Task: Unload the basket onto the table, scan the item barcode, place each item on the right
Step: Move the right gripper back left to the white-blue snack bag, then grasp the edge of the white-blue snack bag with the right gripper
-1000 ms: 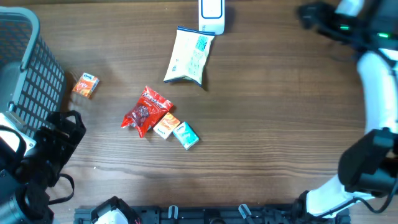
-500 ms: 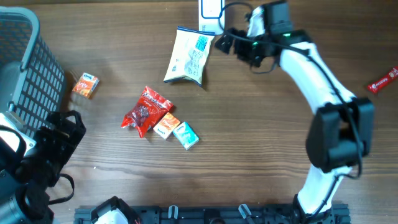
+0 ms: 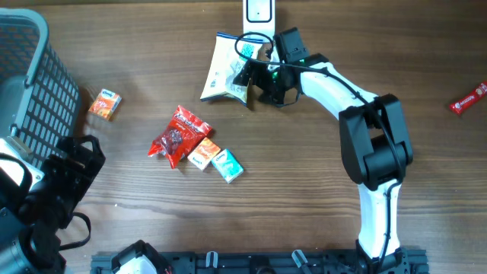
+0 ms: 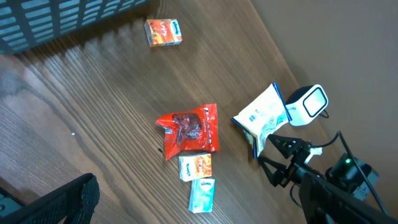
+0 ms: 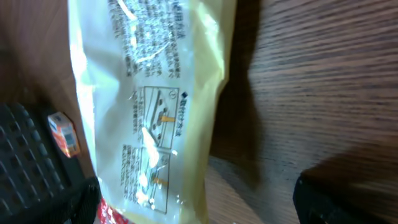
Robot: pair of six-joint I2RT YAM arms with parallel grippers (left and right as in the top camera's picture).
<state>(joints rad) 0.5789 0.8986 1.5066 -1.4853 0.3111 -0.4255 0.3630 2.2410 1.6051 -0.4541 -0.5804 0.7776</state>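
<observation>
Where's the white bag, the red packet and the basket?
white bag (image 3: 224,76), overhead view, middle of its printed face.
red packet (image 3: 179,137), overhead view, its middle.
basket (image 3: 46,91), overhead view, its mesh wall.

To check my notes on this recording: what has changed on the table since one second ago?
The right fingers travelled from the far right corner leftward to the pale bag, open, holding nothing. A red bar came into view at the right edge. The red packet, small boxes, basket and scanner stayed.
</observation>
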